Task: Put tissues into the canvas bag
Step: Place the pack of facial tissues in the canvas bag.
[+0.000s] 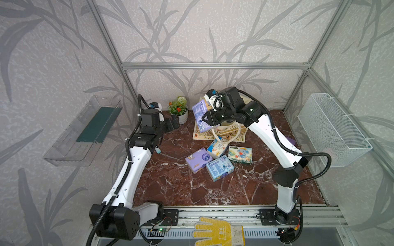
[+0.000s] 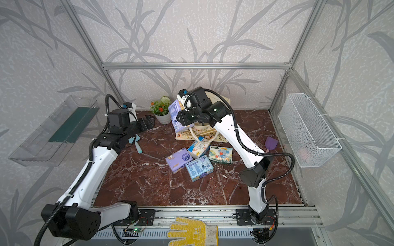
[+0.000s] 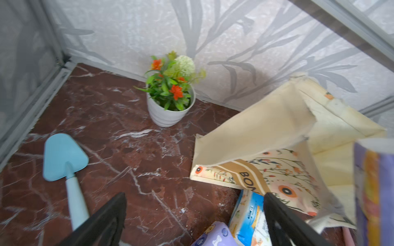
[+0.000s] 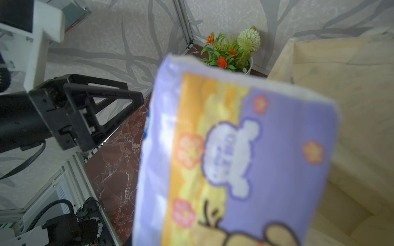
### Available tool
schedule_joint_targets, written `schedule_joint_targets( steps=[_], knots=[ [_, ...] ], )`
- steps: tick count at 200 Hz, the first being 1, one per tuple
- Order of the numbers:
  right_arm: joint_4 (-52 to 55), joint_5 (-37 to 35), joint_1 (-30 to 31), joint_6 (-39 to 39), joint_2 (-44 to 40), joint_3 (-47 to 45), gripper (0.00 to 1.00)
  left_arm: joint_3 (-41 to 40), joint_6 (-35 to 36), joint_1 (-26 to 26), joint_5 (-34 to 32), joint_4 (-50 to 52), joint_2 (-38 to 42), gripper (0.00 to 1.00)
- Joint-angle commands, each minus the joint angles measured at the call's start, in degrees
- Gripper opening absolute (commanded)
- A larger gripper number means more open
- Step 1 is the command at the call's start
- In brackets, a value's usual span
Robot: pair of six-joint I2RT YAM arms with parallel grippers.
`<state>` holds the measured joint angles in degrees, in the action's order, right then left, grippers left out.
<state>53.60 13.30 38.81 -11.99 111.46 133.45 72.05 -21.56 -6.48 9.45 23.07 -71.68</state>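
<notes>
1. Overhead, in both top views, a red-brown, white-veined marble table carries a slumped cream canvas bag with a tan striped band and white looped handles, at the back near a potted plant. The right gripper pinches a soft, glossy purple pack of tissues, held on end in the air at the bag's plant-side edge. Four more brick-shaped packs cluster in front of the bag: a second purple pack, a blue-white pack, an elephant pack, and a blue-orange pack at the bag's handle loop. The left gripper hovers beside the plant.
2. Left wrist view: two black angular fingers stand wide apart above the marble, holding nothing. A smooth pale-blue toy shovel lies flat; the canvas bag gapes open, its fabric matte.
3. Right wrist view: the purple pack fills the frame, blurred, its wrap printed with orange flowers; the canvas bag, cream inside, lies just behind. The gripping fingers are hidden.
</notes>
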Motion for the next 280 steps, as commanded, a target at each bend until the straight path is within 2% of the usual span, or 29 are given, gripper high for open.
schedule_joint_targets(
  steps=[1,42,105,144,208,237,280],
  knots=[
    [-5.5,4.2,-4.0,-2.6,-0.4,1.8,0.46,4.0,2.9,-1.2,3.4,-2.1,-2.7,0.96],
    [-5.1,4.2,-11.3,-8.1,5.1,6.1,0.46,13.0,8.3,-5.7,7.2,0.0,-9.9,0.92],
    [-3.7,2.8,-13.4,-14.9,13.6,14.6,0.47,25.2,14.5,-9.9,11.8,4.2,-20.0,0.84],
    [0.6,2.9,-13.3,-16.6,20.6,20.4,0.47,30.7,17.5,-11.7,10.4,8.7,-25.4,0.69],
    [2.0,2.0,-12.2,-17.3,24.5,20.7,0.48,35.0,19.8,-13.4,7.9,12.6,-30.4,0.59],
    [2.2,2.8,-11.6,-17.5,26.4,20.1,0.48,38.8,18.7,-13.4,6.7,14.3,-33.7,0.50],
    [2.7,3.3,-9.9,-17.3,28.9,19.5,0.48,41.7,18.1,-13.4,7.2,15.1,-36.0,0.28]
  ],
)
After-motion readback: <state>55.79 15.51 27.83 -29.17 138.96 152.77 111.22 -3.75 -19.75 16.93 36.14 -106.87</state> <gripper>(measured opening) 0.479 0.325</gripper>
